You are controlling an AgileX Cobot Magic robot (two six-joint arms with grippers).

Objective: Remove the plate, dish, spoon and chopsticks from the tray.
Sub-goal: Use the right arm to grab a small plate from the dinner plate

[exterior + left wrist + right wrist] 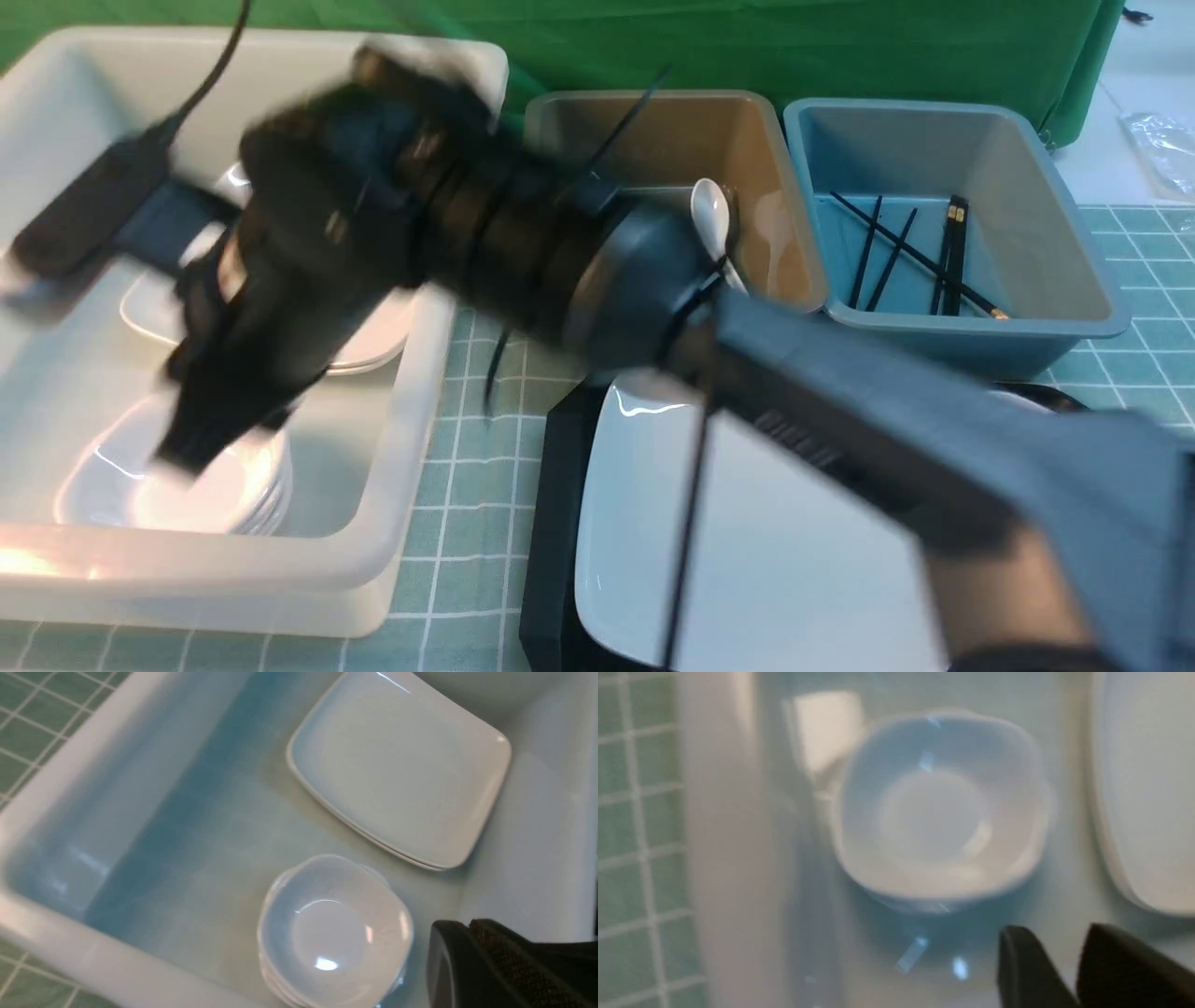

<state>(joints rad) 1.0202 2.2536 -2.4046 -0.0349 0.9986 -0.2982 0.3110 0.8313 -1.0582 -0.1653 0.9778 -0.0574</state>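
The large white square plate (747, 541) lies on the black tray (551, 523), partly hidden by my right arm. That arm reaches across to the white tub (411, 392). My right gripper (182, 457) (1057, 933) hangs just above a stack of small dishes (215, 485) (938, 807) (334, 928), its fingers slightly apart and empty. My left gripper (467, 926) is shut and empty beside the same stack, and the left arm (93, 201) shows blurred at the tub's far left. The spoon (711, 215) lies in the grey tub. The chopsticks (896, 252) lie in the blue tub.
Square white plates (402, 765) (373, 345) (1148, 788) are stacked in the white tub behind the dishes. The grey tub (653, 112) and the blue tub (1055, 233) stand side by side at the back. A green checked mat (476, 448) covers the table.
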